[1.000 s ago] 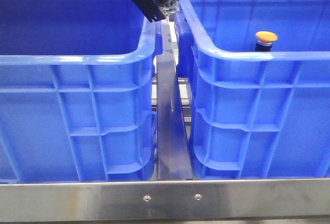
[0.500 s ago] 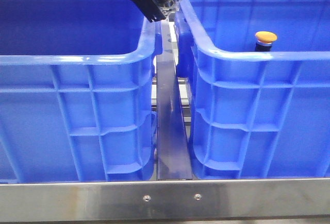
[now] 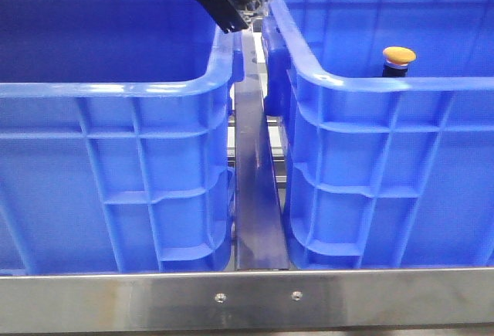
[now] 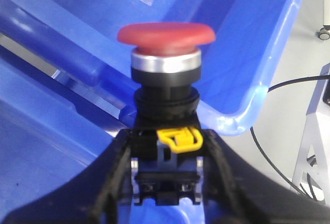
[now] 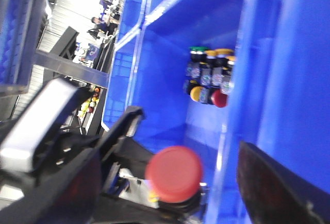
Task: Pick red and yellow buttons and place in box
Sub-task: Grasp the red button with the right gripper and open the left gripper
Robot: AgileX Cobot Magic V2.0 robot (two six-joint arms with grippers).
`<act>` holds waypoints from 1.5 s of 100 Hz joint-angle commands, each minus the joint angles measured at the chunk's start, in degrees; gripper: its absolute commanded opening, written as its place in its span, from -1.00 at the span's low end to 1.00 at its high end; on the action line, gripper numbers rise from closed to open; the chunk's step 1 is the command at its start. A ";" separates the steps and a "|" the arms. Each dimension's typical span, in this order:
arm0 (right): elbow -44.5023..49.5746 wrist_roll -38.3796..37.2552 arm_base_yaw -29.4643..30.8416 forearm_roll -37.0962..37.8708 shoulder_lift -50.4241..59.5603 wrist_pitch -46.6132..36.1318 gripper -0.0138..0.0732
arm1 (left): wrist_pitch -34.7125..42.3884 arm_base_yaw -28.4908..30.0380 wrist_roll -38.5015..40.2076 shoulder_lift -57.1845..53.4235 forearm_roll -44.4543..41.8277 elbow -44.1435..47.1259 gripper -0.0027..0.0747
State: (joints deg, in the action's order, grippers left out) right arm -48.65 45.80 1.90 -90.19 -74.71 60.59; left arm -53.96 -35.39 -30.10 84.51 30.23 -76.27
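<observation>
Your left tool (image 4: 167,183) is gripping the red button (image 4: 166,54) over the gap between the crates; the yellow button (image 3: 399,59) is sitting in the right box (image 3: 370,83). Right tool's state: cannot tell.

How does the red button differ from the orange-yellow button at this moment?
The red button has a dark red cap; the orange-yellow button has an orange-yellow one. The red one is clamped by its black body in the left gripper; the orange-yellow one stands free inside the right crate. Both have domed mushroom caps.
</observation>
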 commanded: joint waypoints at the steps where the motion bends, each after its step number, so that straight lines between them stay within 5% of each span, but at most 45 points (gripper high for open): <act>1: -2.06 -0.16 -1.41 -2.91 -0.33 2.55 0.60 | 2.16 -0.37 -0.19 -2.00 2.57 -1.64 -0.75; 88: -4.25 -0.10 -13.27 -3.15 -2.87 -4.59 0.58 | 2.16 -0.37 -0.19 -2.00 2.57 -1.64 -0.75; 112: -4.24 0.38 -13.27 -3.15 -2.87 -4.54 -0.17 | 1.65 -0.37 -0.19 -2.00 2.57 -1.64 -0.75; 122: -4.24 0.46 -13.27 -3.15 -2.87 -4.54 -0.32 | 1.15 -0.37 -0.19 -2.00 2.57 -1.64 -0.72; 132: -4.24 0.46 -13.27 -3.15 -2.87 -4.54 -0.32 | 0.50 -0.37 -0.19 -2.00 2.57 -1.64 -0.50; 150: -4.24 0.46 -13.27 -3.15 -2.87 -4.08 -0.32 | -0.28 -0.37 -0.19 -2.00 2.57 -1.64 0.36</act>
State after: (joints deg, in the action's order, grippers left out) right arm -51.00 45.51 -11.37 -89.35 -79.16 53.73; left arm -55.19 -35.39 -30.34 84.51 30.50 -76.27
